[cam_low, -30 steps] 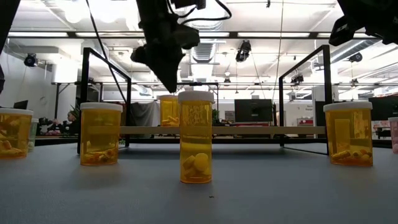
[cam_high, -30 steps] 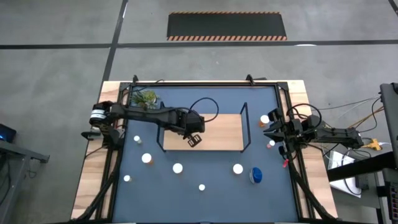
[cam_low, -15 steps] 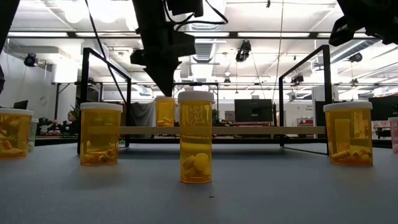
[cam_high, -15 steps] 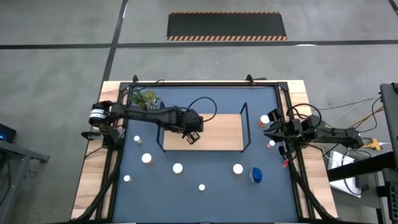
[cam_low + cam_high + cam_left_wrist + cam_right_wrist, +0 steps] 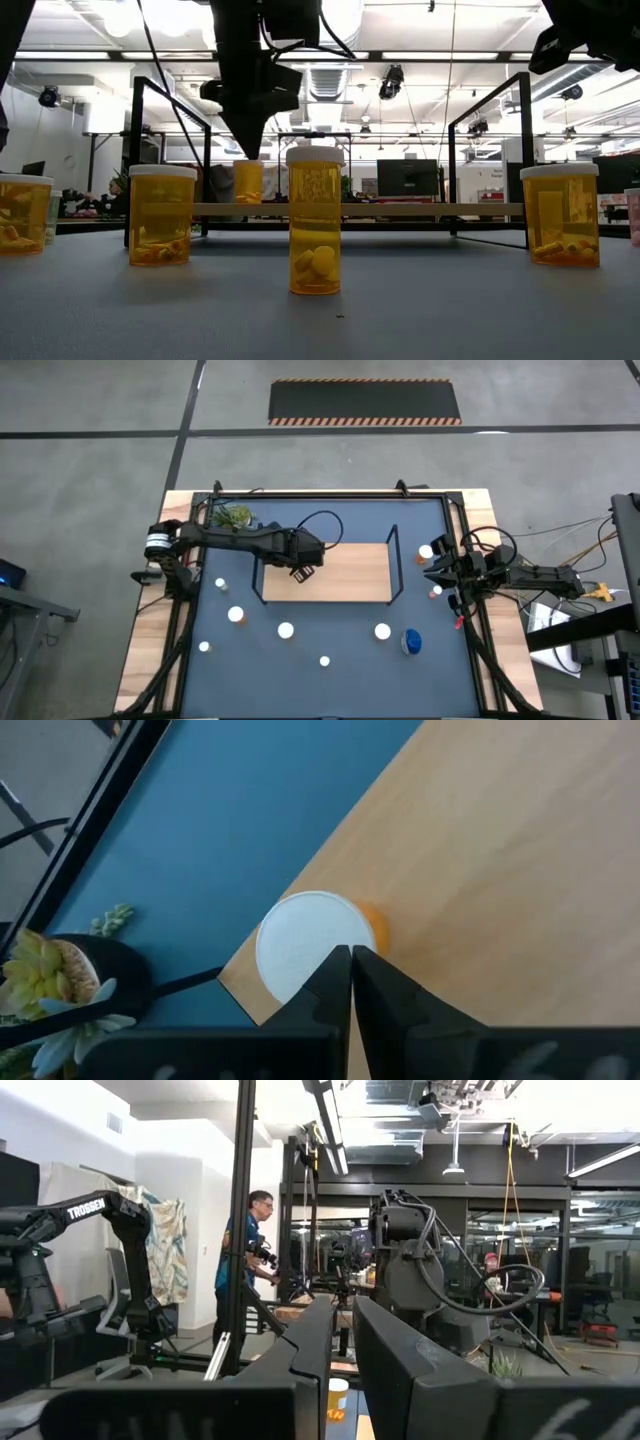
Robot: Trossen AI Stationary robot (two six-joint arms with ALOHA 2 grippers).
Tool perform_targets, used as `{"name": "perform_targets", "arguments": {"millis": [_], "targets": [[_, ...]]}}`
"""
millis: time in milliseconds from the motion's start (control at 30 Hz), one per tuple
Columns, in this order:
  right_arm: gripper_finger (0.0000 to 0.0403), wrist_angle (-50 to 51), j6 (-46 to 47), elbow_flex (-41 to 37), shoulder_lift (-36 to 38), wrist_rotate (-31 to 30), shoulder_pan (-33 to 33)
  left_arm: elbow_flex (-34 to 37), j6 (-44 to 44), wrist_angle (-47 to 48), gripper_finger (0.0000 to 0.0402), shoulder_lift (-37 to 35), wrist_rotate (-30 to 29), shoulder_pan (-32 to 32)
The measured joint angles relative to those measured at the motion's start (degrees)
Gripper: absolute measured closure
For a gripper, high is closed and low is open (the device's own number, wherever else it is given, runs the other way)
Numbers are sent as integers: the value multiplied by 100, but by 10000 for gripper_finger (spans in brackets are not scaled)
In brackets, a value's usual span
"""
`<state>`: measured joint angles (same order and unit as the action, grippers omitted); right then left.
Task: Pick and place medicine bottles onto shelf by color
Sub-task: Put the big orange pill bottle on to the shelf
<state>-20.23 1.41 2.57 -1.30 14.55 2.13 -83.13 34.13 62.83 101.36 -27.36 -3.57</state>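
Observation:
An orange medicine bottle (image 5: 247,183) with a white cap stands upright on the light-wood shelf (image 5: 350,575), near its far left corner. My left gripper (image 5: 351,952) is shut, and its tips sit at that cap from above. The gripper hides this bottle in the high view. Several more medicine bottles stand on the blue mat in front of the shelf, among them an orange one (image 5: 315,220) and a blue one (image 5: 411,642). My right gripper (image 5: 432,572) waits at the table's right edge with its fingers almost together and nothing between them. My left gripper's shut fingertips (image 5: 340,970) meet the white cap (image 5: 300,940) of the orange bottle at its rim. They come slanting down from the table's left. The bottle stands upright with its base on the shelf. Whether the tips press on the cap or against its side, I cannot tell.
The shelf's black wire frames (image 5: 394,565) rise at both short ends. A small green plant (image 5: 235,516) stands at the far left corner of the mat. Small bottles (image 5: 426,550) stand close to my right gripper. The right half of the shelf board is bare.
My left gripper has moved toward the table's left and far edges and has tipped steeper. It stayed shut. The orange bottle on the shelf has slid with it toward the shelf's left end and has stayed upright.

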Motion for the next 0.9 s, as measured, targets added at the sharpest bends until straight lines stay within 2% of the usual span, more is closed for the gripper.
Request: {"name": "perform_targets", "arguments": {"millis": [300,500,600,900], "targets": [[365,0,0,0,0,0,0,-230,-1,152,401,-7,33,-31],[365,0,-3,0,2,-2,1,-555,-21,-377,401,-26,99,-10],[365,0,-7,0,0,-2,1,-481,-151,-853,402,-24,335,0],[365,35,2,0,0,-2,0,-118,-149,-835,401,162,327,-22]]}}
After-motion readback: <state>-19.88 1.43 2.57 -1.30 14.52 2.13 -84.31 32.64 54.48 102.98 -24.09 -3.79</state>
